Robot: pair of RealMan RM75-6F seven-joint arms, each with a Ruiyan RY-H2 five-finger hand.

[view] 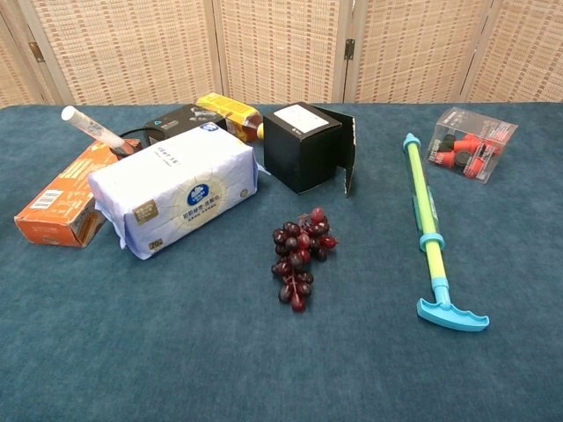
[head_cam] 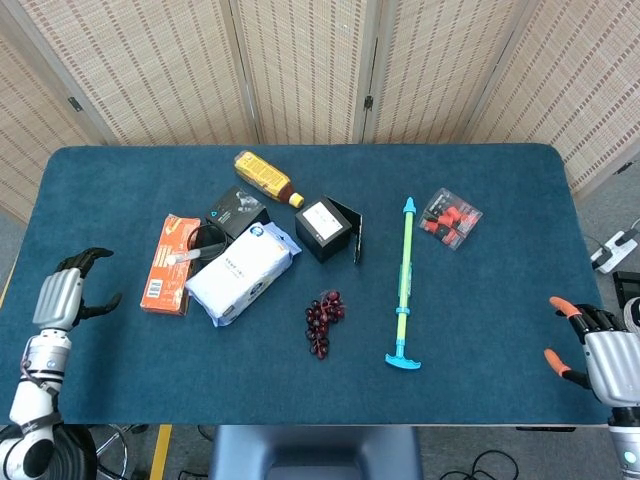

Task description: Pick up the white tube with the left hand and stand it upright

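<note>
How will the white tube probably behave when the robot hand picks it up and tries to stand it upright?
The white tube is thin and long, so it will probably tip easily once stood on its narrow end. It looks round, so it may roll if released lying down. It rests tilted on the orange box, beside the tissue pack, so the left robot hand has little room.

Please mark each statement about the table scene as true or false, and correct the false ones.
1. The left hand holds the white tube. False: it holds nothing and is apart from the tube, left of the orange box.
2. The white tube lies tilted on the orange box. True.
3. The grapes lie inside the black box. False: they lie on the table, in front of it.
4. The right hand holds nothing. True.
</note>
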